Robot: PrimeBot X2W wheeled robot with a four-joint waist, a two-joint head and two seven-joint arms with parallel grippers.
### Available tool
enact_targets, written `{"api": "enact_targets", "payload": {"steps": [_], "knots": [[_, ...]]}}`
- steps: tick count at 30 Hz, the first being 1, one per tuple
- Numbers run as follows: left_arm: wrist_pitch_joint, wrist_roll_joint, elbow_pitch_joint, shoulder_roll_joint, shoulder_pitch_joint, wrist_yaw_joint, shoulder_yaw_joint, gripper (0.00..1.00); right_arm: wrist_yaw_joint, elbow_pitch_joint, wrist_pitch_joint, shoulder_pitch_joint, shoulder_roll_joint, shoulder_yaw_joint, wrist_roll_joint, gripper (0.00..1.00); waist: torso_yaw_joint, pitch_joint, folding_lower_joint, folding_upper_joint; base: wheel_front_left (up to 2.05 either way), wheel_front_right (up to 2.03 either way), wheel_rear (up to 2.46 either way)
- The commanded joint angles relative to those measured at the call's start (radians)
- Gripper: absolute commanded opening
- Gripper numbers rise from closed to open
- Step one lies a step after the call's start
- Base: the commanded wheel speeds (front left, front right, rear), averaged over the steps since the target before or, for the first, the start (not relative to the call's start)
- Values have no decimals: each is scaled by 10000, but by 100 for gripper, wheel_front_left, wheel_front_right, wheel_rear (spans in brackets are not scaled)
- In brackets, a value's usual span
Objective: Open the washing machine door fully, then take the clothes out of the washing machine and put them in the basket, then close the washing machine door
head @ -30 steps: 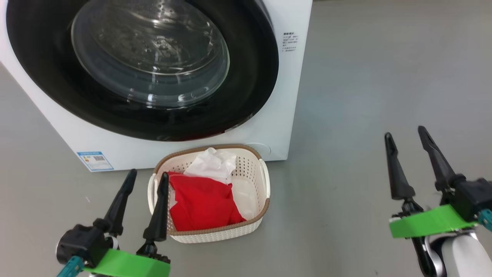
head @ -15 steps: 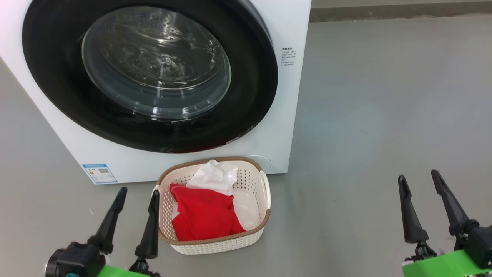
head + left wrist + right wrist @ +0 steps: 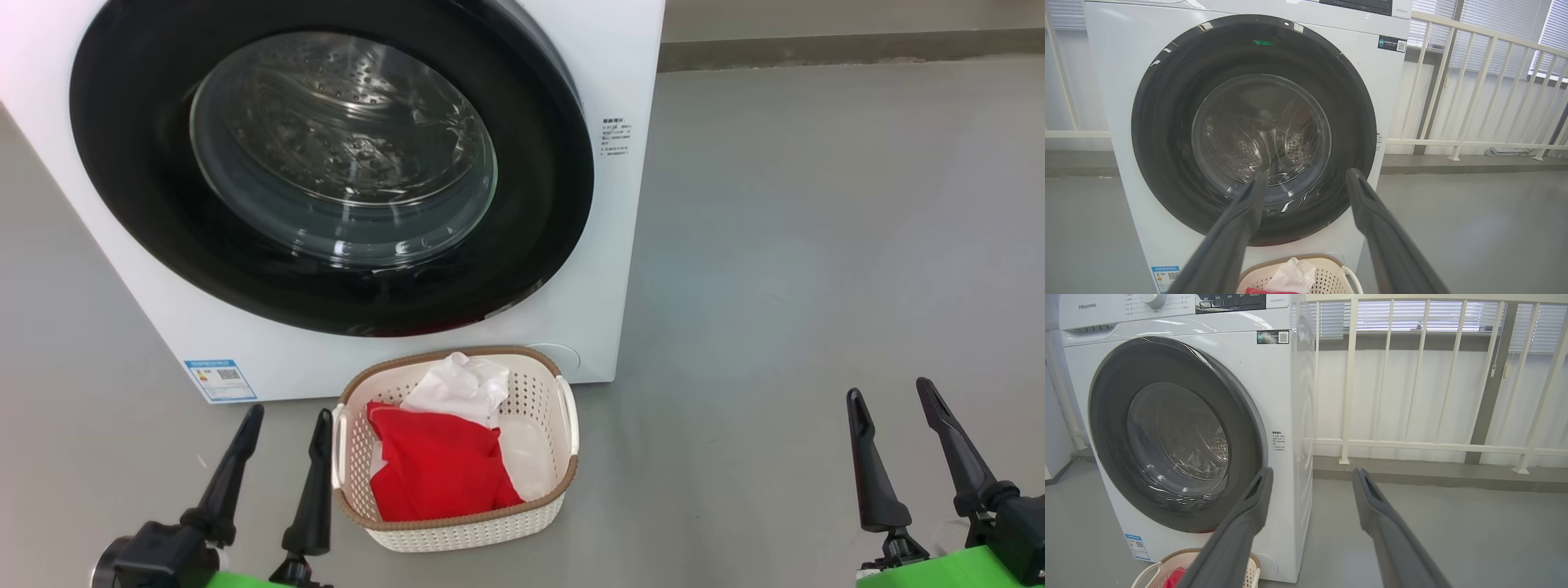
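The white washing machine [image 3: 620, 245] stands ahead with its black-rimmed round door [image 3: 131, 212] shut flat against the front; the same door [image 3: 1163, 134] [image 3: 1110, 433] faces both wrist cameras. On the floor before it sits the cream basket [image 3: 457, 531] holding red clothes [image 3: 437, 474] and a white piece [image 3: 457, 388]. My left gripper [image 3: 288, 416] hangs open just left of the basket, nothing between its fingers. My right gripper [image 3: 890, 392] is open over bare floor far to the right. In the left wrist view the basket [image 3: 1331, 277] peeks in at the bottom.
Grey floor [image 3: 775, 245] spreads to the right of the machine. A white railing [image 3: 1412, 445] on a low kerb runs behind it, with blinds beyond. A blue label [image 3: 219, 380] marks the machine's lower left corner.
The head camera has tilted up, so the machine and basket sit lower in the picture. Both grippers have sunk toward the bottom edge, still open.
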Motion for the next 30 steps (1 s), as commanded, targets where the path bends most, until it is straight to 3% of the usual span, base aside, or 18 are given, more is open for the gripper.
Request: {"api": "enact_targets", "payload": {"steps": [1,2,3,15,18,30], "knots": [[-80,85,-302,76,-141,-55,375,100,-38,-308,-63,-78,-136,179,-31,100,21,-13,0,0,0,0,0],[-80,100,-347,65,-153,-56,386,100,-38,-319,-63,-65,-136,178,-48,100,37,-23,0,0,0,0,0],[0,-1,-50,-14,0,0,16,0,0,-9,0,7,0,2,-3,0,30,-19,0,0,0,0,0],[290,-811,602,-143,251,-2,26,0,-2,744,192,-36,131,92,875,0,18,-32,22,0,0,0,0],[403,-1249,641,-145,217,-4,71,0,-3,824,294,-117,106,113,1350,0,8,-2,2,0,0,0,0],[746,-2561,739,-151,112,-11,212,0,-7,1037,608,-356,41,162,2763,0,-23,34,1,0,0,0,0]]}}
